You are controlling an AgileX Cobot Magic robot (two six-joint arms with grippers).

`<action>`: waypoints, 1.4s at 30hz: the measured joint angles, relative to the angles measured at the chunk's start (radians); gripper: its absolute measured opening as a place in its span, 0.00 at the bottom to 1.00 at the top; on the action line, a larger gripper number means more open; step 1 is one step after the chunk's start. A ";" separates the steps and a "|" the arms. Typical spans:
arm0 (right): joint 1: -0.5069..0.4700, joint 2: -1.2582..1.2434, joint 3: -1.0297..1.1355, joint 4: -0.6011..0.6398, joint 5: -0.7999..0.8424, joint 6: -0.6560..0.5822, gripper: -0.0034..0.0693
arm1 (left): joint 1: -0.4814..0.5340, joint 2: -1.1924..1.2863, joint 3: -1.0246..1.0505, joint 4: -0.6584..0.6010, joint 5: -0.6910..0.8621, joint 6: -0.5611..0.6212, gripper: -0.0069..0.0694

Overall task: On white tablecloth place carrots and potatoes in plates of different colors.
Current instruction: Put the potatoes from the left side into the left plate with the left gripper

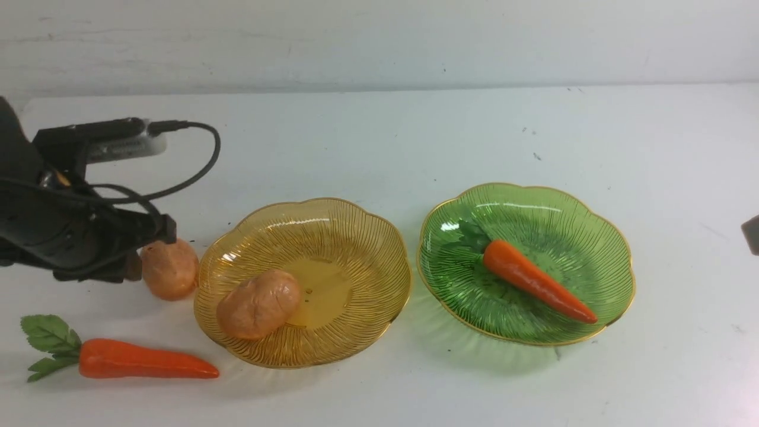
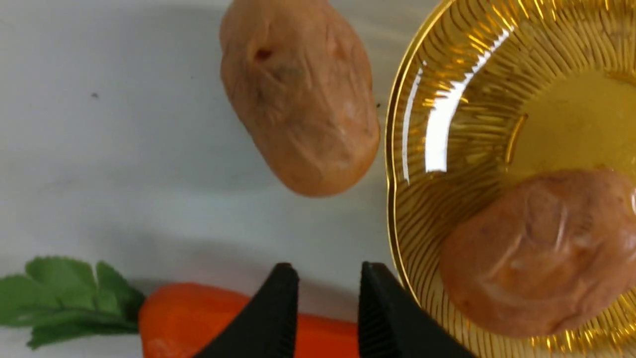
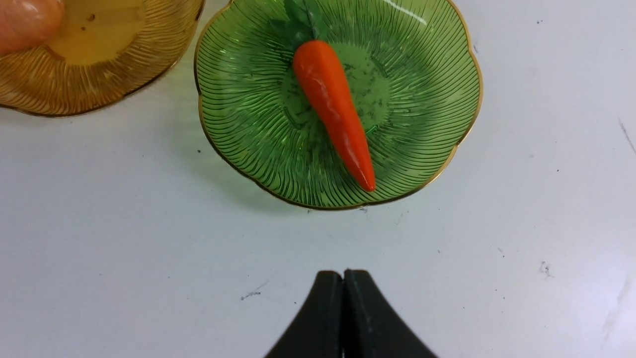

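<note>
Front view: I see the white tablecloth (image 1: 379,136) with both plates side by side, the amber plate (image 1: 356,219) on my left and the green plate (image 1: 593,225) on my right, close but apart. The plated potato (image 1: 259,303) lies in the amber plate, toward its near left side. The plated carrot (image 1: 536,279) lies slantwise across the green plate, leaves toward the far left rim. The loose potato (image 1: 170,268) sits on the cloth just beside the amber plate's left rim, partly hidden by my left arm (image 1: 53,231), which reaches in low from the left. The loose carrot (image 1: 142,359) lies on the cloth nearer to me, leaves to the left and tip pointing toward the amber plate. From here only a sliver of my right arm (image 1: 752,234) shows at the edge.

Left wrist view: the left pincer (image 2: 328,278) has its jaws a small way apart, with nothing between them. The loose carrot shows behind the fingertips, ungripped. The loose potato lies ahead, with a thin strip of cloth between it and the amber rim.

Right wrist view: the right pincer (image 3: 343,276) has its jaws pressed together, empty, over bare cloth and clear of the green plate. The plated carrot's tip points back toward it.
</note>
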 joint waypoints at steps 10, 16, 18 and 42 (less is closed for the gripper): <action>0.000 0.000 0.000 0.001 -0.014 0.000 0.03 | 0.000 0.066 -0.009 0.029 -0.204 -0.056 0.68; 0.000 0.000 0.000 0.001 -0.015 0.000 0.03 | 0.000 0.152 -0.010 0.031 -0.298 -0.060 0.89; 0.000 0.000 0.000 0.001 -0.015 0.000 0.03 | 0.000 0.205 -0.010 0.031 -0.319 -0.061 0.94; 0.000 0.000 0.000 0.001 -0.015 0.000 0.03 | -0.041 0.015 -0.013 0.108 -0.312 -0.094 0.57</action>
